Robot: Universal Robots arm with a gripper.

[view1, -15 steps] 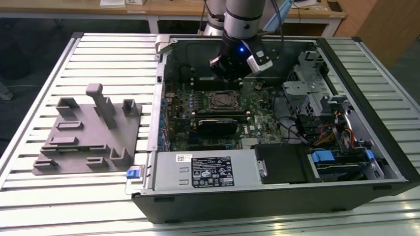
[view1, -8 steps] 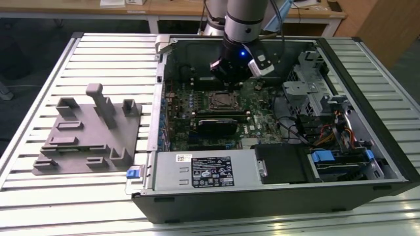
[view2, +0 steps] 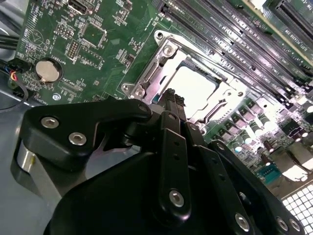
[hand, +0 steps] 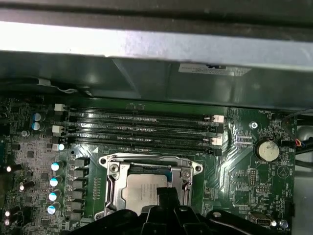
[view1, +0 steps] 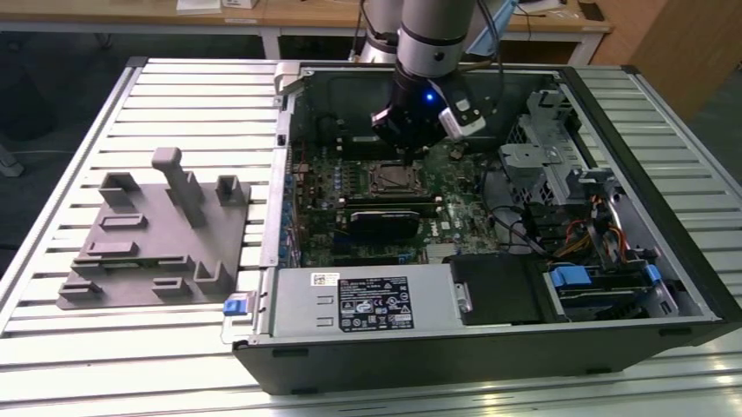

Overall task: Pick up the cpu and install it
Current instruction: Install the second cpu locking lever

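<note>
The black gripper [view1: 408, 139] hangs inside the open black computer case [view1: 487, 356], directly above the dark square socket with its silvery metal frame [view1: 394, 178] on the green motherboard [view1: 458, 213].

In both wrist views the two black fingers [view2: 172, 105] appear pressed together with nothing between them, their tips just over the near edge of the socket.

The small flat square cpu with its silvery metal top [hand: 142, 192] lies flat within the metal frame [hand: 113, 182], straight below and slightly ahead of the fingertips; in the second wrist view its pale top [view2: 195, 88] shows just past the finger ends, apart from them.

Beyond the socket, further from the gripper, run the long black memory slots [hand: 142, 129]. To one side of the gripper sits a round silver coin battery [hand: 268, 150] on the board, and to the other side a row of small blue-topped capacitors [hand: 54, 182].

In the exterior view, the grey moulded fixture [view1: 156, 234] rests on the slatted metal table [view1: 69, 365], well apart from the gripper toward the exterior view's left, and the large silver box with a white label [view1: 365, 300] sits in the case nearer the camera than the gripper.
</note>
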